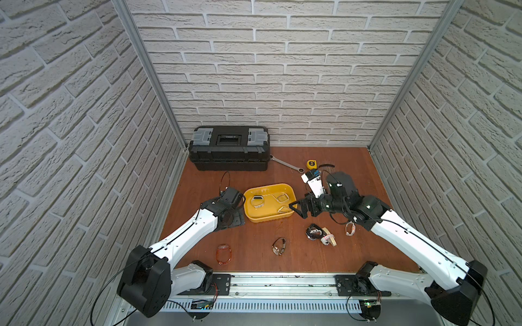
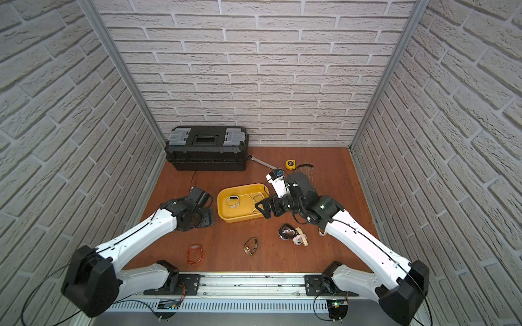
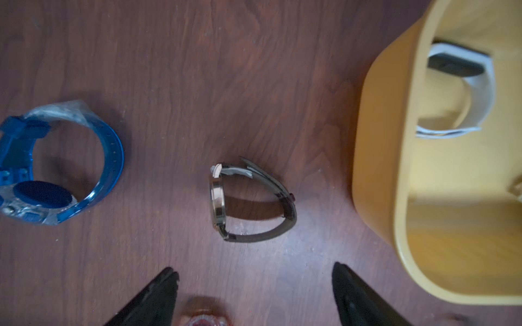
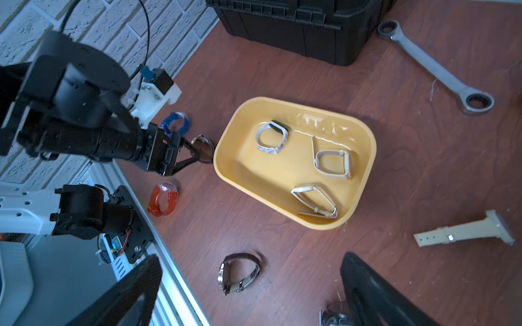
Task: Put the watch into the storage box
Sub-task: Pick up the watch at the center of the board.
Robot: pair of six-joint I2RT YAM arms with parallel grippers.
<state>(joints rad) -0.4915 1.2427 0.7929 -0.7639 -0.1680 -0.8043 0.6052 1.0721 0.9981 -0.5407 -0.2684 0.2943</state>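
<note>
We see the yellow storage box (image 1: 268,219) near the middle of the counter (image 1: 254,265), lidless, with three watches lying in it. A white-banded watch (image 4: 278,126) with a black face lies toward its left end. A cream watch (image 4: 347,163) and a second cream watch (image 4: 302,188) lie toward its right end.

The left gripper (image 3: 254,272) hangs low over the counter just off the box's left end, its jaws spread wide and holding nothing. Just ahead of its fingertips a brown-strapped watch (image 3: 217,203) rests on its edge on the counter, close beside the box wall but outside it. No finger touches it. A blue translucent watch (image 3: 113,158) lies near it, farther toward the counter's left edge.

The right gripper (image 1: 296,209) sits over the box's right end, by its front corner, jaws likewise wide apart with nothing between them.

Toward the counter's front edge we see an orange watch (image 1: 223,247) and a second brown watch (image 1: 275,249). A black watch (image 1: 312,232) lies between them and the right arm.

A closed black toolbox (image 1: 228,152) fills the far left corner. A wrench (image 1: 285,163) lies just beside its right end, with a yellow tape measure (image 1: 310,163) near the wrench.
</note>
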